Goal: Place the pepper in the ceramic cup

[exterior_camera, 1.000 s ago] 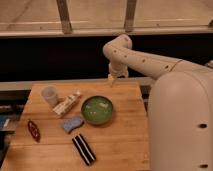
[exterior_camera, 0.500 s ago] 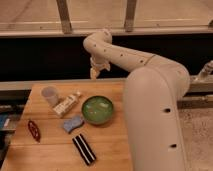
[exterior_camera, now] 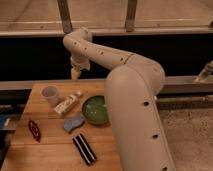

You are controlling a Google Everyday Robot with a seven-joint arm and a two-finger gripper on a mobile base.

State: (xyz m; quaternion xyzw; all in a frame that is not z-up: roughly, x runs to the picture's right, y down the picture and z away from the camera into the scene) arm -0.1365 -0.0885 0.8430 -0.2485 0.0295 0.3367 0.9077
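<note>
Above the far edge of the table [exterior_camera: 52, 150] hangs the gripper [exterior_camera: 76, 74], pointing down, its 2 fingers spread and holding nothing. The pepper [exterior_camera: 34, 130] lies on the wood at the near left, well apart from the gripper. The cup [exterior_camera: 50, 95] stands upright at the far left, beside a white tube [exterior_camera: 68, 104]. A green bowl [exterior_camera: 95, 110] sits mid-table, with a blue cloth [exterior_camera: 73, 123] and a striped bar [exterior_camera: 84, 149] nearer.

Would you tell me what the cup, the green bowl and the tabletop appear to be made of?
The cup looks pale and matte, likely ceramic. The green bowl shows glossy highlights: glazed ceramic or plastic. The table has planked grain, so wood. The gripper hangs above the table's back edge, touching none.
</note>
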